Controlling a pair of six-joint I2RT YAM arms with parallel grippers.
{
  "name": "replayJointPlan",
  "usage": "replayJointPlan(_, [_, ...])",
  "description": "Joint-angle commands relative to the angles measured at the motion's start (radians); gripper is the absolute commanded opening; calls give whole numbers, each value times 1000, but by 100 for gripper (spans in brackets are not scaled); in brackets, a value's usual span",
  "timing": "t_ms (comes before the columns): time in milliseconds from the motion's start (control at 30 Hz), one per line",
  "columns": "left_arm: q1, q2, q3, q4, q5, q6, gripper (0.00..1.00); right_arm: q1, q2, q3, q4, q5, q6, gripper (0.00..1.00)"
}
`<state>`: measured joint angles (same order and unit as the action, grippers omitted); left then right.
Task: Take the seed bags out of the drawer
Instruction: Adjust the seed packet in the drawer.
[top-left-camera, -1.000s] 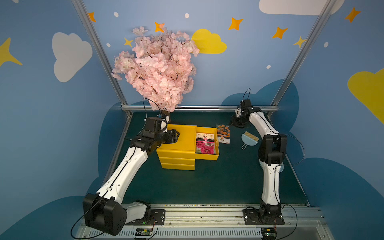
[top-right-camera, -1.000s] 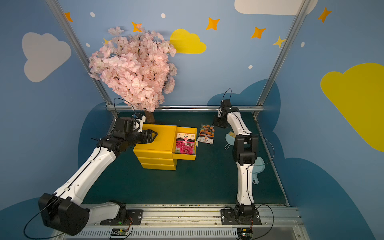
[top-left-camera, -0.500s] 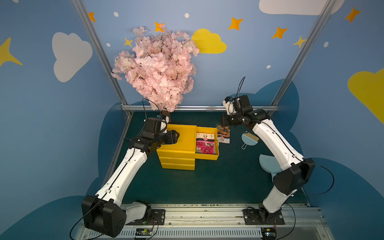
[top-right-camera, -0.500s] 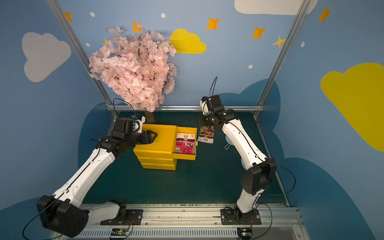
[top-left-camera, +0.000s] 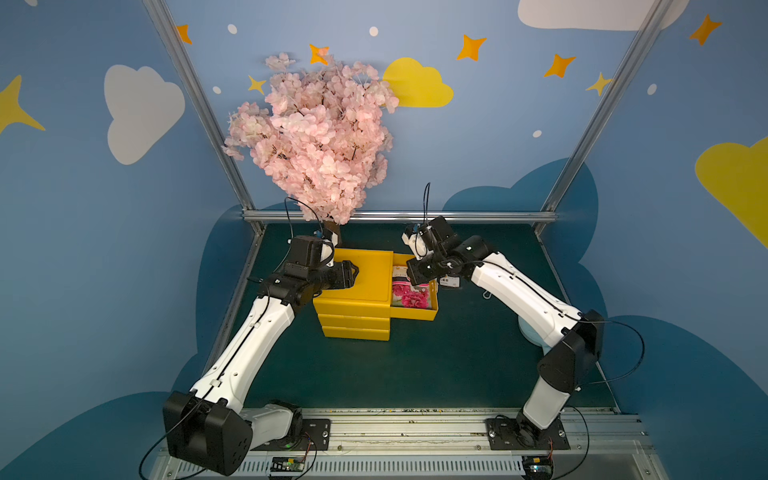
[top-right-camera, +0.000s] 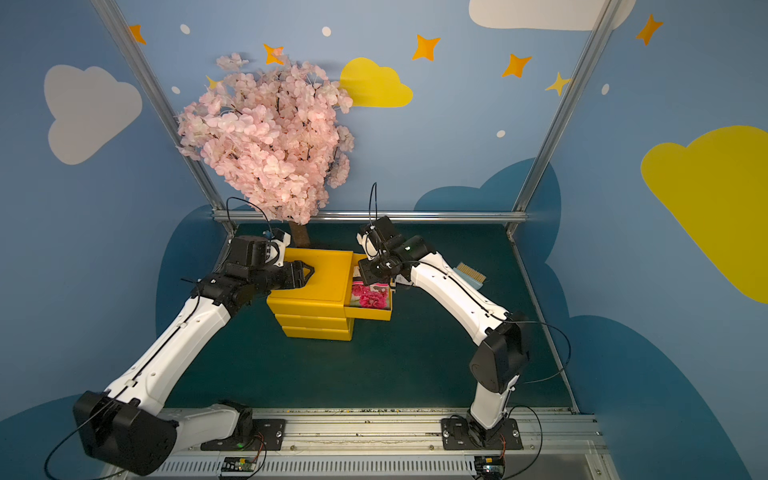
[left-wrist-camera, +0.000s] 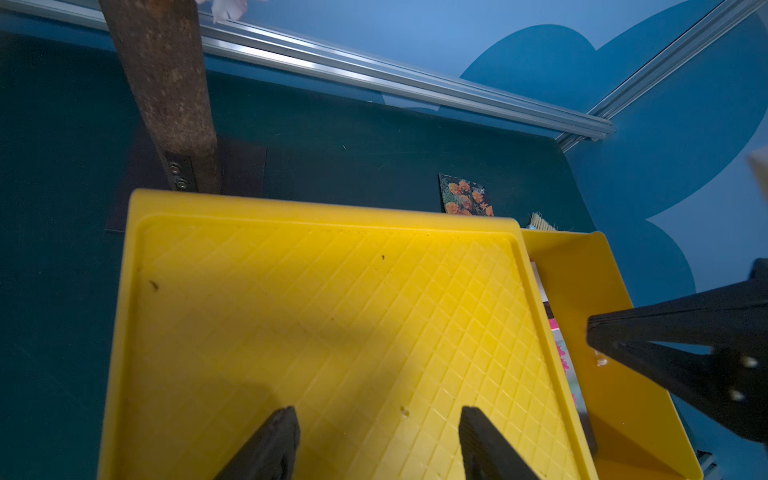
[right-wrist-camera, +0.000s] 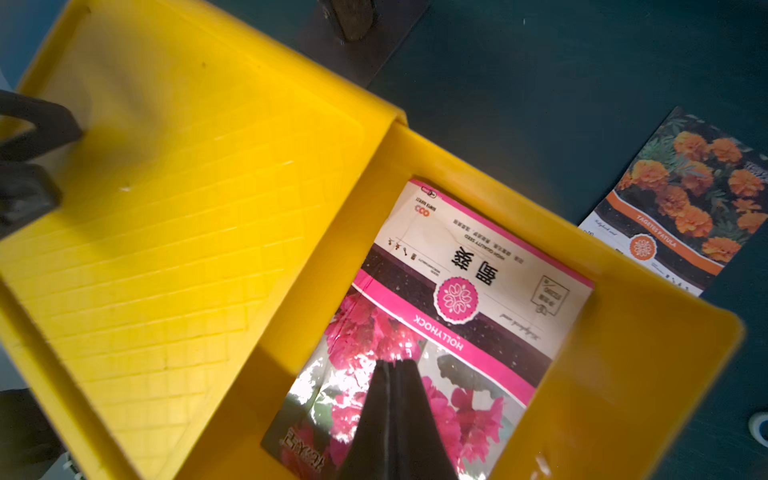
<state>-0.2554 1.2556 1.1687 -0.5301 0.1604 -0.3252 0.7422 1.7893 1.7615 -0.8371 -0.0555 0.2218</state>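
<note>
A yellow drawer unit (top-left-camera: 353, 274) (top-right-camera: 311, 274) has its top drawer (top-left-camera: 413, 313) (top-right-camera: 368, 313) (right-wrist-camera: 623, 374) pulled open to the right. A pink-flower seed bag (top-left-camera: 411, 297) (top-right-camera: 368, 297) (right-wrist-camera: 478, 270) lies flat in it. My right gripper (right-wrist-camera: 392, 363) (top-left-camera: 419, 272) (left-wrist-camera: 590, 328) is shut and empty, tips over the bag's flower photo; I cannot tell whether they touch it. An orange-flower seed bag (right-wrist-camera: 685, 199) (left-wrist-camera: 465, 199) lies on the mat to the right of the drawer. My left gripper (left-wrist-camera: 378, 436) (top-left-camera: 353, 270) (top-right-camera: 307, 272) stands open just above the unit's patterned top (left-wrist-camera: 324, 311).
A pink blossom tree (top-left-camera: 316, 141) stands behind the unit, its brown trunk (left-wrist-camera: 166, 95) close to the left wrist. A small brush (top-right-camera: 469, 274) lies at the back right, and a pale blue dustpan (top-left-camera: 530, 332) sits under the right arm. Metal rails edge the mat.
My right arm swung from the back right corner leftward to above the open drawer, and its jaws closed. The left arm has barely moved.
</note>
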Motion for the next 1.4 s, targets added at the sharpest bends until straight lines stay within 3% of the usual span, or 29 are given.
replayJointPlan(0, [1,23,-49,-180,-11,-19,67,9,50,22,-34,40,-6,0])
replayJointPlan(333, [1,25,-47,-176,-10,-18,67,9,169,131,-142,5,29,0])
replayJointPlan(533, [2,28,-51,-173,-10,-18,67,-9,188,133,-114,-184,54,0])
replayJointPlan(867, [2,35,-59,-166,-10,-21,67,-114,53,-37,171,-497,216,0])
replayJointPlan(1200, [1,46,-51,-159,-2,-24,67,-101,-6,30,13,-359,152,0])
replayJointPlan(1367, [1,46,-49,-159,1,-22,67,-52,33,133,-161,-138,85,0])
